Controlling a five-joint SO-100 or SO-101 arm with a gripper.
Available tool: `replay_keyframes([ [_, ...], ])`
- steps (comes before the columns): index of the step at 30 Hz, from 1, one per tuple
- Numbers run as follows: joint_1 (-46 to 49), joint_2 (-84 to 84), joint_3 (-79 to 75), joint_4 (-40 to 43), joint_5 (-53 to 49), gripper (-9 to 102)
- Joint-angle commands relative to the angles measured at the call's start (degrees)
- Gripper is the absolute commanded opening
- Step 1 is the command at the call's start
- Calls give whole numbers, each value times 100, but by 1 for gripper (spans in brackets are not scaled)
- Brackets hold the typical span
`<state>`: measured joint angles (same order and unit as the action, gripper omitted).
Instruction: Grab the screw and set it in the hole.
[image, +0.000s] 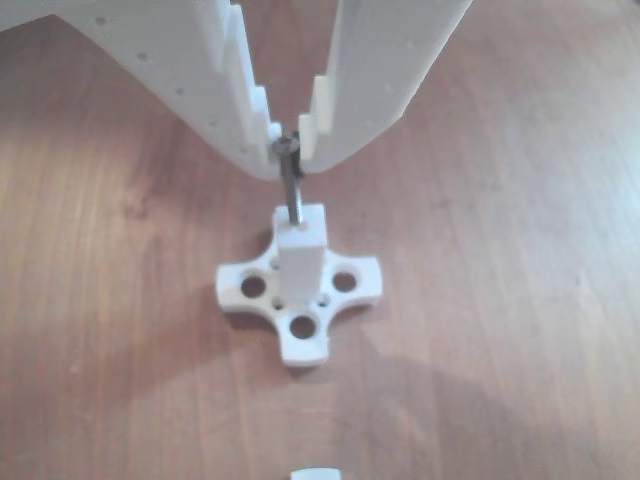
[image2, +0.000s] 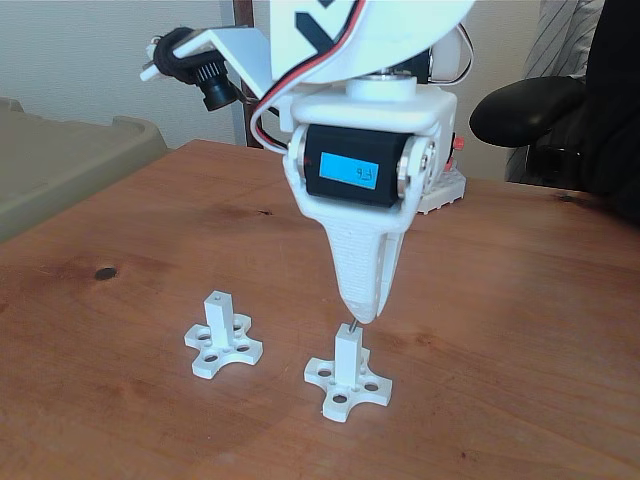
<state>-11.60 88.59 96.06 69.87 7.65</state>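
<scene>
Wooden table (image2: 520, 300); screw (image: 291, 195) tip hidden inside hole (image: 297, 222), hand (image: 288, 148) gripping.

A reddish-brown wood-grain surface (image2: 520, 330) carries two white plastic posts with cross-shaped, round-holed bases. In the fixed view one post (image2: 347, 373) stands near the front and the other post (image2: 222, 340) just beside it to the left, apart. A dark round spot (image2: 104, 272) marks the wood further left.

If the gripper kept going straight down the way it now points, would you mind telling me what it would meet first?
Most likely the top of the white post directly beneath the gripper. The screw it holds already reaches the post's top face; how far it has entered the hole is unclear.
</scene>
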Motion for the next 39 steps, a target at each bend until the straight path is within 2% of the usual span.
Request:
replay_keyframes([
  [1,44,246,-325,-105,26,-4],
  [39,18,167,-290,-105,18,-4],
])
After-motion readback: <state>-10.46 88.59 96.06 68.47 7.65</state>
